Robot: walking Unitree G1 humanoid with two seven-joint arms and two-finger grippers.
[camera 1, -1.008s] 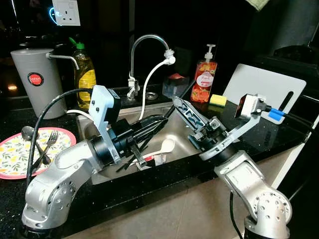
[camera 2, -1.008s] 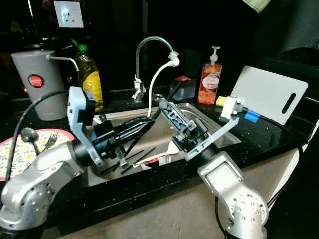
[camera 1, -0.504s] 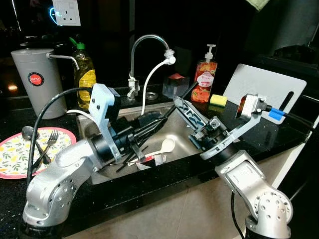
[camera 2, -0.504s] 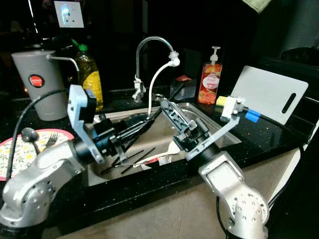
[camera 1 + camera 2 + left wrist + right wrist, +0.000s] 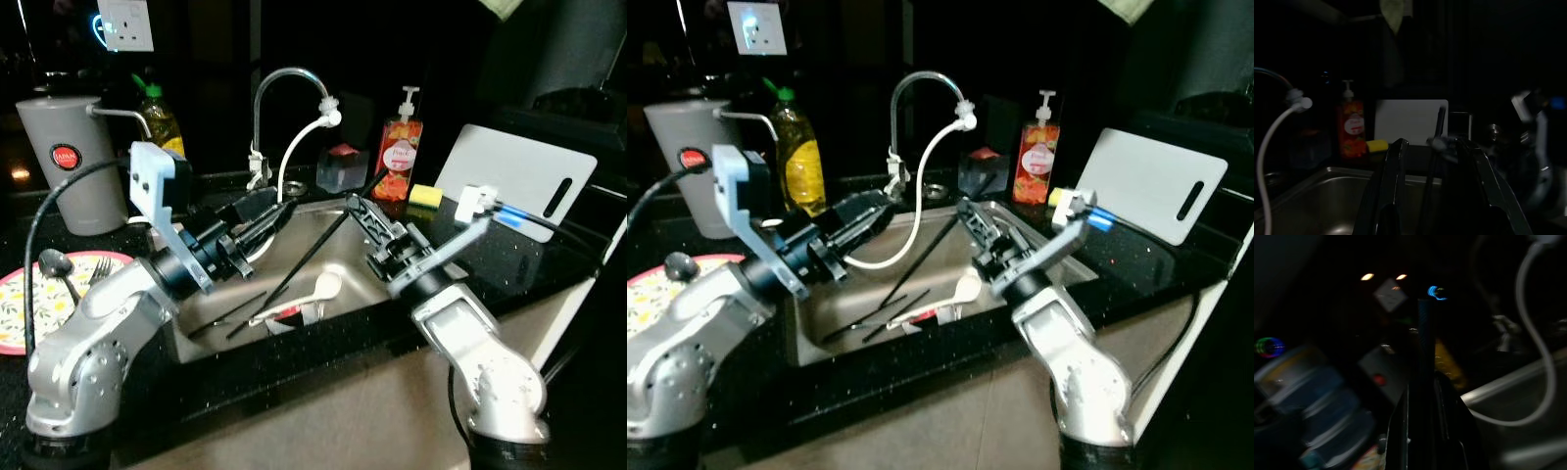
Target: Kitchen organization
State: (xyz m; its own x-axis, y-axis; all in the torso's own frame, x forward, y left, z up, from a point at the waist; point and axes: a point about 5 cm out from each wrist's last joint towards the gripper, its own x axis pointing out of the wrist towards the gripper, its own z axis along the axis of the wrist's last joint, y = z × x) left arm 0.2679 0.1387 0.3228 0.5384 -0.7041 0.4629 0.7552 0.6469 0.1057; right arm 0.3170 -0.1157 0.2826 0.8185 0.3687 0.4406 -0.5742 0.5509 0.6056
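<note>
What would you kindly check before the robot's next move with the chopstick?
1. Grip: the right tool is shut on the black chopstick. Ok.
2. Spare arm: the left tool is open and empty above the sink. Ok.
3. Lower end of the chopstick free of the other utensils in the sink: cannot tell.
4. Path: the white hose hangs down beside the left tool and could snag. Not ok.
5. Drop spot: the patterned plate on the counter has room beside its fork and spoon. Ok.
6. Left to gather: a white spoon lies in the sink. Not ok.
</note>
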